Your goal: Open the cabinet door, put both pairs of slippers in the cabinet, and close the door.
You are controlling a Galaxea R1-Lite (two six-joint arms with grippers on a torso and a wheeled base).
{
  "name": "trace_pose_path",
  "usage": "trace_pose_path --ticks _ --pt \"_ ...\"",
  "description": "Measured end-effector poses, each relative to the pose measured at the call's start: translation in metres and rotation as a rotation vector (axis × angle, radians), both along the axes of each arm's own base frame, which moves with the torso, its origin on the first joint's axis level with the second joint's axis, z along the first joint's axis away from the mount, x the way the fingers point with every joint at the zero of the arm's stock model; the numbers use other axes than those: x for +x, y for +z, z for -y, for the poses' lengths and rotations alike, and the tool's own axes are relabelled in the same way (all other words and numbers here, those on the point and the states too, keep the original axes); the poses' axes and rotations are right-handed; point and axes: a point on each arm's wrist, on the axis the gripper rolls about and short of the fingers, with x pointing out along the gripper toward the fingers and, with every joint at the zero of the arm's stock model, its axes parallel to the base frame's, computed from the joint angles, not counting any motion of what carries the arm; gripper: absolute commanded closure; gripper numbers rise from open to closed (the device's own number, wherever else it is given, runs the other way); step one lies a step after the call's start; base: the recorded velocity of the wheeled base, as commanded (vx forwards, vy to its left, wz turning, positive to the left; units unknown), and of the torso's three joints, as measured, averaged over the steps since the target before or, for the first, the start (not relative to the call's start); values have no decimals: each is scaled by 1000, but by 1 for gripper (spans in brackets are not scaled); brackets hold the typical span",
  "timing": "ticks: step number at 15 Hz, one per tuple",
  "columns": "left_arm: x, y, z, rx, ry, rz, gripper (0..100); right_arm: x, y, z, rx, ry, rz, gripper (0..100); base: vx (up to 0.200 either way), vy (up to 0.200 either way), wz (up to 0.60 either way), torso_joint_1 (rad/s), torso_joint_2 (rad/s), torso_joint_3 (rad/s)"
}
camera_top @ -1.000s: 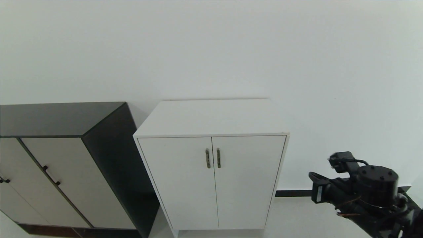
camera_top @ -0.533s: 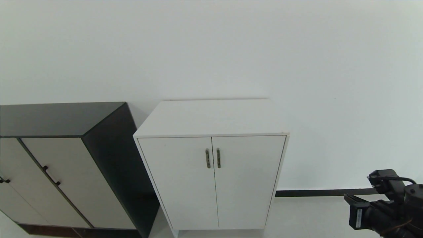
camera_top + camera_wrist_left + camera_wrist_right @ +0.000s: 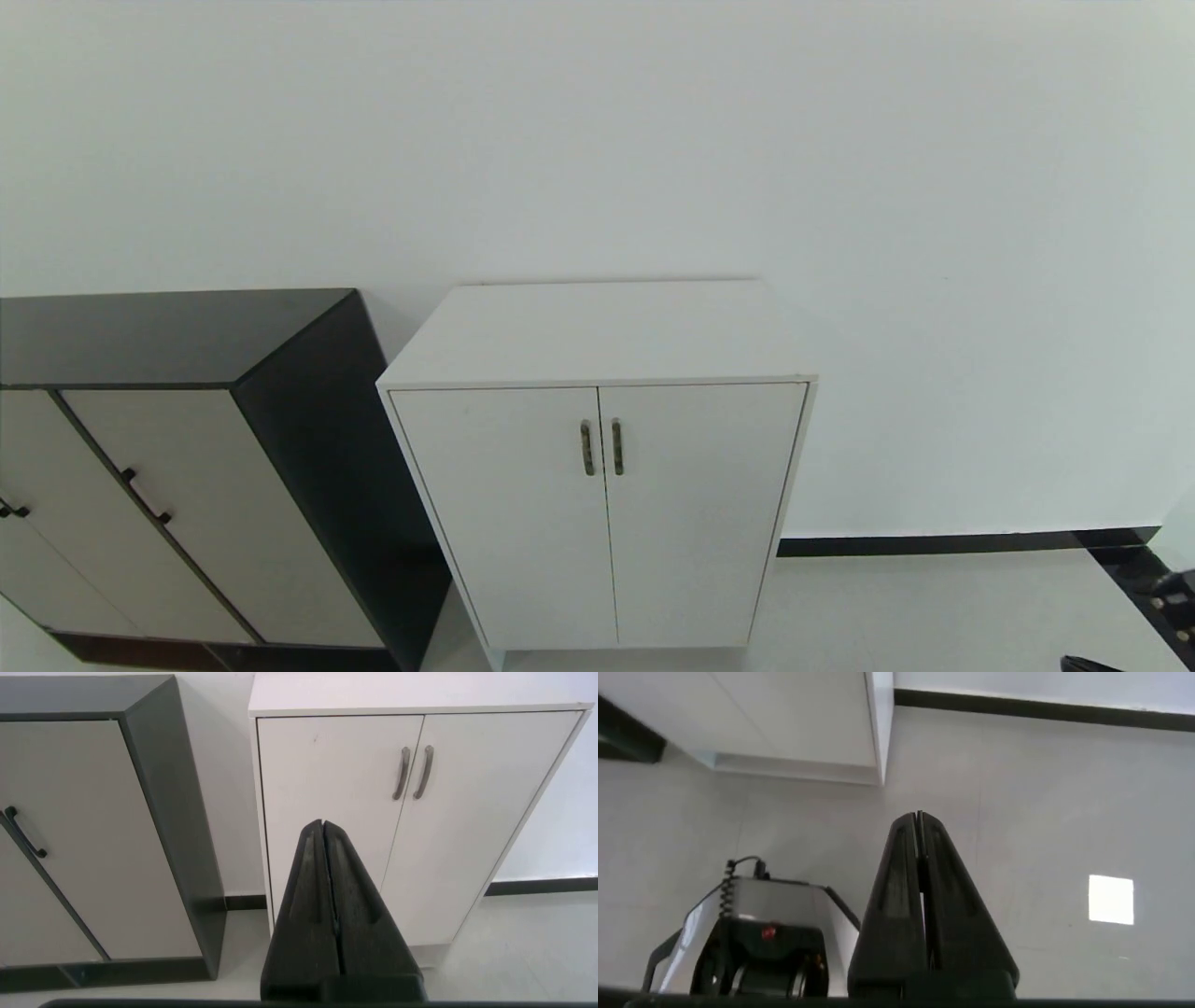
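A white two-door cabinet (image 3: 597, 485) stands against the wall with both doors closed; its two metal handles (image 3: 602, 447) sit side by side at the middle seam. In the left wrist view my left gripper (image 3: 323, 827) is shut with nothing in it, held some way in front of the white cabinet (image 3: 411, 812), level with the left door below the handles (image 3: 412, 772). My right gripper (image 3: 920, 819) is shut and empty, pointing down at the bare floor beside the cabinet's lower corner (image 3: 882, 737). A bit of the right arm (image 3: 1174, 597) shows at the lower right.
A black cabinet with beige doors (image 3: 168, 467) stands just left of the white one, also seen as the dark cabinet (image 3: 103, 831). A black skirting strip (image 3: 934, 543) runs along the wall to the right. Light floor (image 3: 887, 607) lies open on that side.
My right arm has dropped down and to the right, from beside the cabinet's lower right to almost out of the head view. The cabinet doors have stayed closed.
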Motion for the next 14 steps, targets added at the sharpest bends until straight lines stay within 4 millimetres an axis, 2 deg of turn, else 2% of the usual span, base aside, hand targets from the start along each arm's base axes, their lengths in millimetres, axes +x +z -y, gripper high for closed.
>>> trace_pose_path --ticks 4,6,8,14 --pt "0 0 0 0 1 0 100 -44 -3 14 23 117 22 100 0 0 0 0 0 0" --pt "0 0 0 0 1 0 100 -62 -11 20 -9 183 7 100 0 0 0 0 0 0" --pt "0 0 0 0 1 0 100 -70 -11 23 -7 215 60 100 0 0 0 0 0 0" --pt "0 0 0 0 0 0 100 -82 -9 30 9 -32 225 100 0 0 0 0 0 0"
